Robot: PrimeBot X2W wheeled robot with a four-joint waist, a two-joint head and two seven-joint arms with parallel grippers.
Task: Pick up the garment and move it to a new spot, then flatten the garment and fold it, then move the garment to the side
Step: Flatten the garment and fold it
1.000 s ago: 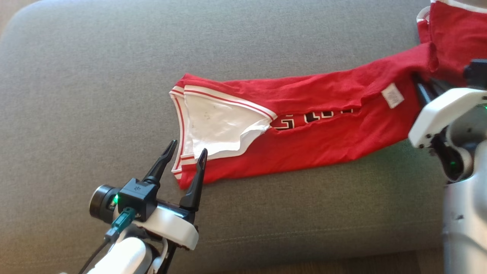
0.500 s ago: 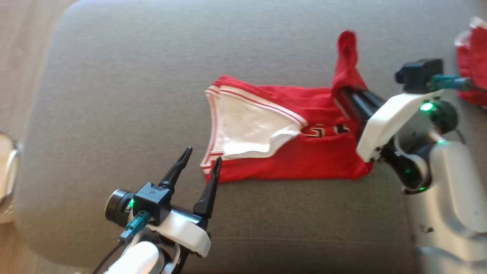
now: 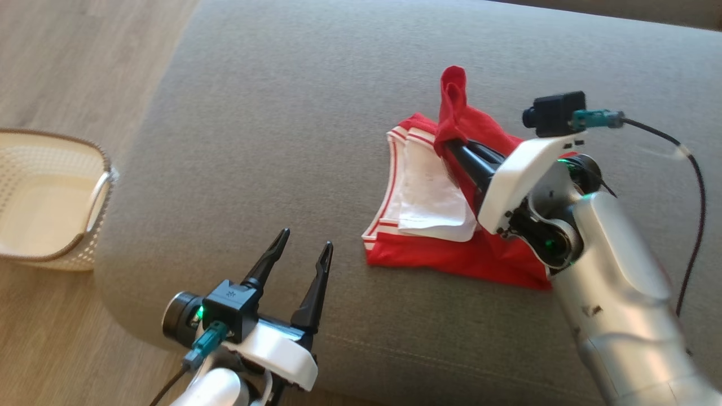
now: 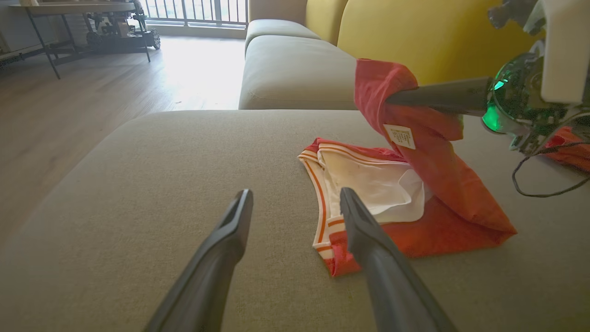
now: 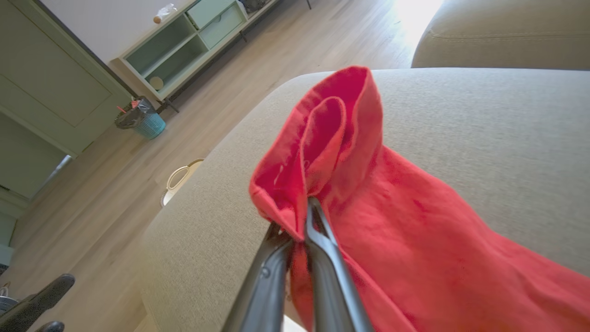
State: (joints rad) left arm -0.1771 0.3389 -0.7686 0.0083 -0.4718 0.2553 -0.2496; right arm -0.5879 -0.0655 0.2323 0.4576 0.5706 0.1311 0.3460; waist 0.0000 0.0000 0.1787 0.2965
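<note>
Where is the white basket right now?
In the head view the white basket sits on the wooden floor at the far left, beside the left end of the grey cushion.

Grey cushion (image 3: pixel 282 113) before me: one red garment (image 3: pixel 451 262), lower part lying on it. On the floor (image 3: pixel 84 56): one basket (image 3: pixel 67 256).

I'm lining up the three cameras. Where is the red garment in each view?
Head view: red garment right of centre on the sofa, one end lifted.
Left wrist view: garment right of centre, lifted end at upper right.
Right wrist view: garment centre to lower right, bunched.
Shared landmark: the right gripper pinching the lifted end.
</note>
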